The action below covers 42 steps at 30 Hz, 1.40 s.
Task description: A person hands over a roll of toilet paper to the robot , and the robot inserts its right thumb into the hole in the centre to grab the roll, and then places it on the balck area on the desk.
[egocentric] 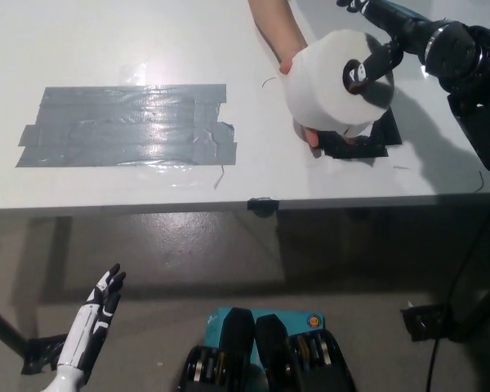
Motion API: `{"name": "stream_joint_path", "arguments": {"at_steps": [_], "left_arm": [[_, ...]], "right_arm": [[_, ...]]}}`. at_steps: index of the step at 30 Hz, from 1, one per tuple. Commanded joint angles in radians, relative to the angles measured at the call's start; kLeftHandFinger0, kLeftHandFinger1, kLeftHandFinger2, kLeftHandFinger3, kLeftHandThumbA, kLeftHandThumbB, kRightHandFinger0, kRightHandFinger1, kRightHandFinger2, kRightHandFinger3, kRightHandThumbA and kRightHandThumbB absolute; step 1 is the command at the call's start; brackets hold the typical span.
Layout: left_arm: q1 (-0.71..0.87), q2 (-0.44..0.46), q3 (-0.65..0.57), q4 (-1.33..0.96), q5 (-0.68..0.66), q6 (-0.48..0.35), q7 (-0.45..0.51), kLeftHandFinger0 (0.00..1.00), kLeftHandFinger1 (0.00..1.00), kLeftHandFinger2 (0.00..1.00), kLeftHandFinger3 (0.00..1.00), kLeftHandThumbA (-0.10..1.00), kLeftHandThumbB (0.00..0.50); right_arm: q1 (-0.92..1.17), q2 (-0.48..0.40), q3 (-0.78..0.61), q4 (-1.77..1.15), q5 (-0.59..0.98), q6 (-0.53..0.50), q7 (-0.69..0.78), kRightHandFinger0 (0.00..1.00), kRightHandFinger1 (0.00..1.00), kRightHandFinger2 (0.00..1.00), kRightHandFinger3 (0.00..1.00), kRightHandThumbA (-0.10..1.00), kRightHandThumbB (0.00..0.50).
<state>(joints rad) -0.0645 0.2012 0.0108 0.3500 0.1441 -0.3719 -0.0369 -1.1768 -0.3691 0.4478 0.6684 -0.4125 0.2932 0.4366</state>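
Roll (331, 82) near desk (106, 49) edge; right hand (376, 59) seemingly hooked inside, left hand (98, 314) open.

Bright overhead glare on taped desk (106, 49).

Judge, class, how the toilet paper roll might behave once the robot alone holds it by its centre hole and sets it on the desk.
The toilet paper roll looks thick and soft, so it is probably light and squashes a little. With the right hand at its core and the person's hand still underneath, it may pivot when released. Being round, it may roll if set on its side.
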Motion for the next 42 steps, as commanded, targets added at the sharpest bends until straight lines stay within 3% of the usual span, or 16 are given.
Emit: {"name": "stream_joint_path", "arguments": {"at_steps": [1,17,22,27,32,34,35,36,37,38,39,40,41,42], "left_arm": [[-0.012,0.015,-0.001,-0.023,-0.006,-0.018,0.0,1.0,1.0,1.0,1.0,1.0,0.5],[-0.015,0.018,-0.006,-0.021,-0.001,-0.027,-0.003,0.99,1.0,1.0,1.0,1.0,0.5],[-0.014,0.018,-0.006,-0.028,0.001,-0.012,-0.002,0.99,1.0,1.0,1.0,1.0,0.5],[-0.019,0.017,-0.005,-0.032,-0.008,-0.004,-0.008,1.0,1.0,1.0,1.0,1.0,0.5],[-0.024,0.018,-0.009,-0.025,0.006,-0.019,0.0,0.99,1.0,1.0,1.0,1.0,0.5],[-0.028,0.016,-0.009,-0.026,-0.001,-0.011,-0.004,1.0,1.0,1.0,1.0,1.0,0.5],[-0.029,0.016,-0.01,-0.024,0.001,-0.013,-0.004,1.0,1.0,1.0,1.0,1.0,0.5],[-0.029,0.015,-0.01,-0.027,-0.001,-0.012,-0.005,1.0,1.0,1.0,1.0,1.0,0.5],[-0.029,0.015,-0.011,-0.028,0.0,-0.011,-0.005,1.0,1.0,1.0,1.0,1.0,0.5],[-0.029,0.016,-0.012,-0.029,0.001,-0.011,-0.006,1.0,1.0,1.0,1.0,1.0,0.5],[-0.029,0.017,-0.012,-0.03,0.001,-0.011,-0.006,1.0,1.0,1.0,1.0,1.0,0.5],[-0.03,0.017,-0.013,-0.031,-0.001,-0.007,-0.009,1.0,1.0,1.0,1.0,1.0,0.5],[-0.031,0.017,-0.013,-0.033,-0.003,-0.003,-0.01,1.0,1.0,1.0,1.0,1.0,0.5],[-0.032,0.017,-0.013,-0.033,-0.004,-0.004,-0.011,1.0,1.0,1.0,1.0,1.0,0.5]], "right_arm": [[-0.053,-0.017,-0.021,-0.026,-0.009,-0.022,0.008,1.0,1.0,1.0,1.0,0.72,0.404],[-0.083,0.036,0.05,0.122,-0.073,-0.083,-0.019,1.0,1.0,1.0,1.0,0.76,0.443],[-0.118,0.082,0.095,0.248,-0.117,-0.102,-0.052,1.0,1.0,1.0,1.0,0.7,0.412],[-0.162,0.127,0.112,0.383,-0.124,-0.15,-0.102,1.0,1.0,1.0,1.0,0.7,0.418],[-0.2,0.176,0.098,0.501,-0.113,-0.19,-0.171,1.0,1.0,1.0,1.0,0.62,0.421],[-0.214,0.192,0.098,0.543,-0.113,-0.205,-0.193,1.0,1.0,1.0,1.0,0.52,0.359],[-0.215,0.195,0.1,0.553,-0.116,-0.21,-0.203,0.93,1.0,1.0,1.0,0.47,0.341],[-0.213,0.201,0.107,0.563,-0.124,-0.223,-0.226,0.8,0.9,1.0,1.0,0.36,0.302],[-0.213,0.204,0.107,0.569,-0.124,-0.227,-0.235,0.71,0.83,0.92,1.0,0.28,0.285],[-0.206,0.212,0.108,0.579,-0.129,-0.233,-0.268,0.59,0.69,0.76,0.9,0.16,0.24],[-0.203,0.214,0.108,0.585,-0.132,-0.237,-0.281,0.46,0.6,0.7,0.82,0.02,0.242],[-0.195,0.218,0.108,0.594,-0.137,-0.247,-0.318,0.2,0.35,0.47,0.61,-0.1,0.231],[-0.185,0.221,0.112,0.603,-0.147,-0.264,-0.362,0.07,0.23,0.33,0.41,-0.1,0.236],[-0.175,0.221,0.111,0.61,-0.149,-0.283,-0.397,0.0,0.12,0.27,0.32,-0.1,0.241]]}}
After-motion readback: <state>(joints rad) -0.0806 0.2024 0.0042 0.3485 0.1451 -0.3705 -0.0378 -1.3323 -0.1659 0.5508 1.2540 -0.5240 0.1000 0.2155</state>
